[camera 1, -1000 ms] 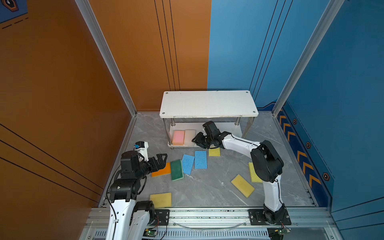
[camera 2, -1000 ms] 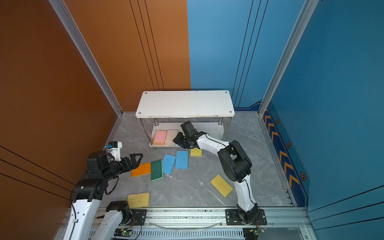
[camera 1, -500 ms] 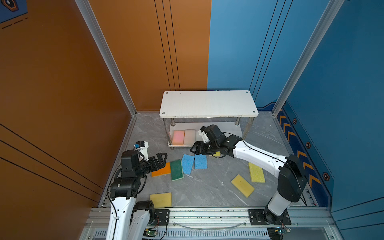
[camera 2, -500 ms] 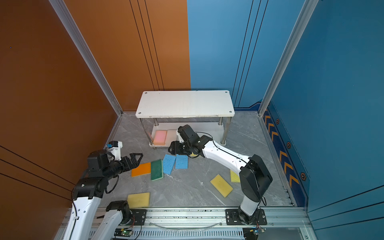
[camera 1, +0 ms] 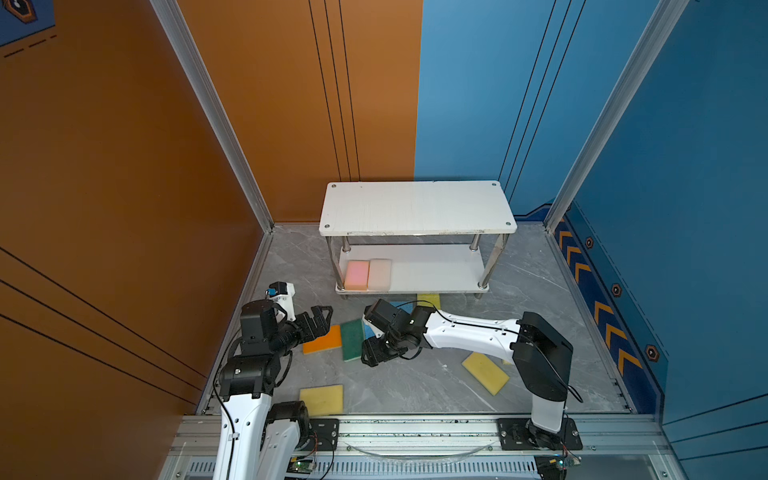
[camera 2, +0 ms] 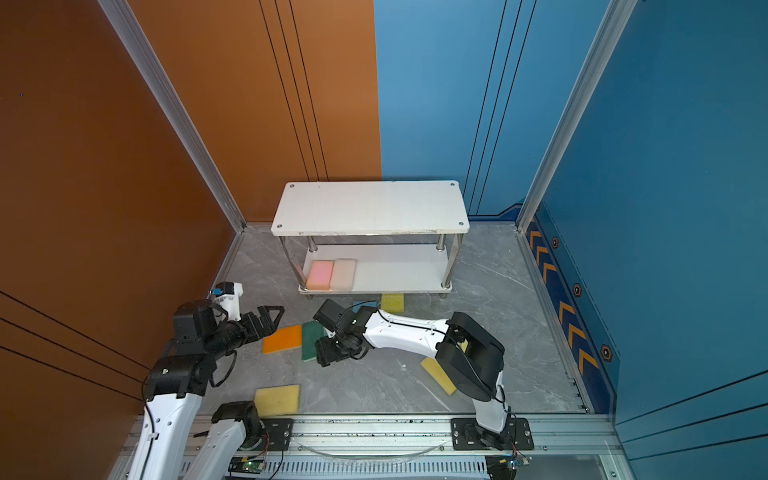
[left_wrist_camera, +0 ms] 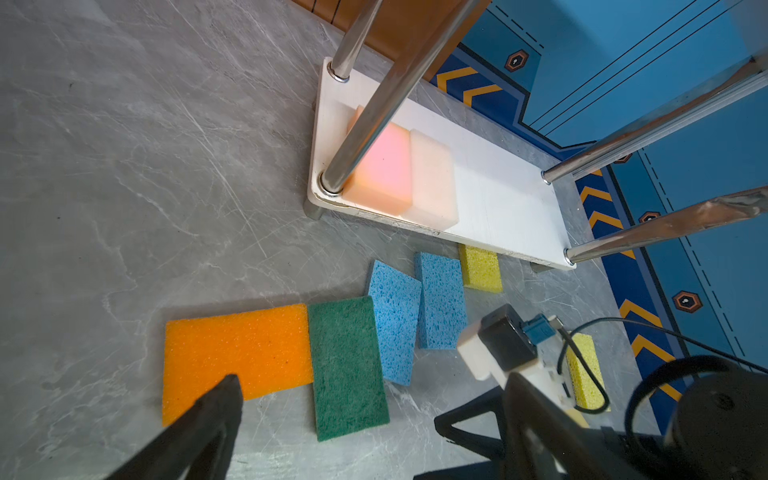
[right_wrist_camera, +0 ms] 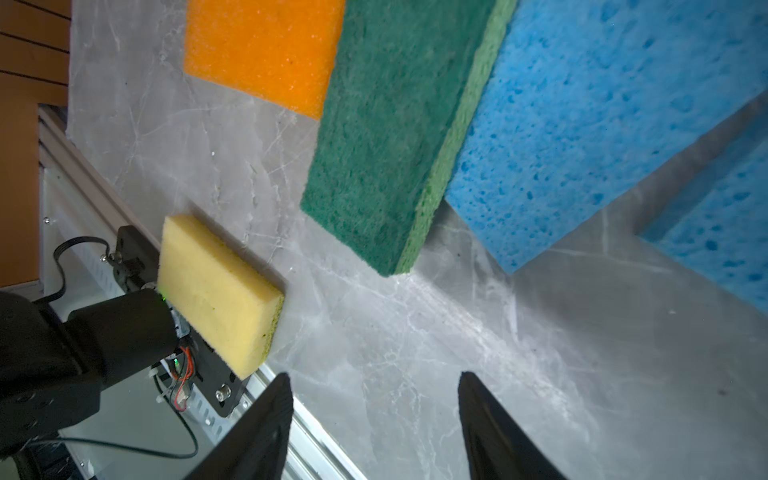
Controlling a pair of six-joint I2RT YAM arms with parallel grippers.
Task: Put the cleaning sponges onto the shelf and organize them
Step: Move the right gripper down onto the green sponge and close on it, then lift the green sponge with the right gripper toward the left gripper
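Both top views are bright and evenly lit from above, sharp throughout; the white two-tier metal-legged shelf throws a soft shadow across the far part of its lower board, and the silver aluminium corner posts splay outward with the wide lens. In the left wrist view the shiny steel legs carry streaky glare, the pink foam sponge glows overexposed, and the left gripper is blurred. In the right wrist view the right gripper is dark and soft, the dark green scouring sponge drops a short shadow, and the grey marble-patterned floor shows pale sheen.
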